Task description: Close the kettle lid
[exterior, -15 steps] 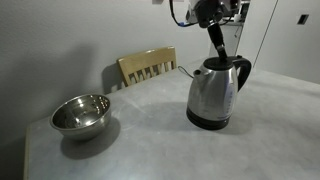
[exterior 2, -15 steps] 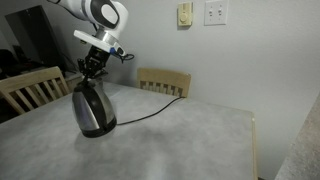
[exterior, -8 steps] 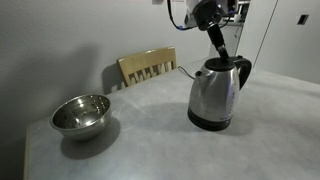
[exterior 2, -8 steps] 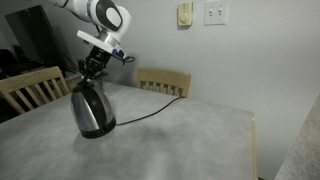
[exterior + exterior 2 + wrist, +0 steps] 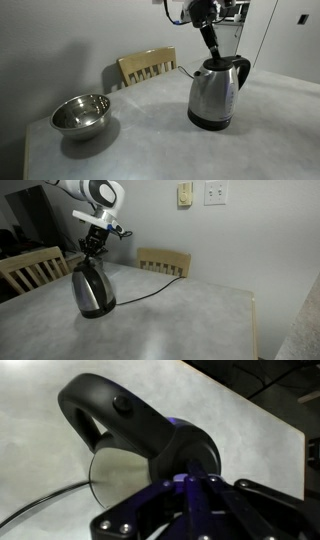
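Poised with gripper pinched shut into one blunt tip, directly above the kettle lid of the kettle below, apparently for pressing it fully down.

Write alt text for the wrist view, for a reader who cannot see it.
Seen from above, the pincer, fingers together, hangs over the top of a stainless-steel kettle whose black curved handle arcs to the upper left. The kettle stands on a pale grey table, its cord trailing lower left.

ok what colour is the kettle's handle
Black; the kettle handle shows best in the wrist view.
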Available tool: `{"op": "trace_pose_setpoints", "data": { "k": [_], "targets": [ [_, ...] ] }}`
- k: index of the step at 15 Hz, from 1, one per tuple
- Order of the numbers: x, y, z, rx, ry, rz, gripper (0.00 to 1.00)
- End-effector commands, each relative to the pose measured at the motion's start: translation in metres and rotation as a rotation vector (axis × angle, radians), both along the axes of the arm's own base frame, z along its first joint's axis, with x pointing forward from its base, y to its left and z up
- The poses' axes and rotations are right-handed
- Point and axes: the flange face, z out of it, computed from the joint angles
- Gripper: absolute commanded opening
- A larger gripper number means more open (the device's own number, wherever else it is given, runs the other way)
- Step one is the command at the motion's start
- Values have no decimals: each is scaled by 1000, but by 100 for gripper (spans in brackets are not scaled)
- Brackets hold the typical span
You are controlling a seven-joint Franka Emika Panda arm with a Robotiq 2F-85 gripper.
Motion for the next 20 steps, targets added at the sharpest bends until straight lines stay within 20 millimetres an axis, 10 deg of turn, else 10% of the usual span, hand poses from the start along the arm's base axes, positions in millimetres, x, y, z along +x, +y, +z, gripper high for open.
{"op": "trace_pose_setpoints", "data": {
  "k": [1,11,20],
  "targets": [
    [-2,11,-11,-61,-85,-44,0],
    [-23,20,-18,-230,-116,-380,0],
    [-46,21,18,-274,-251,-479,0]
  ]
}}
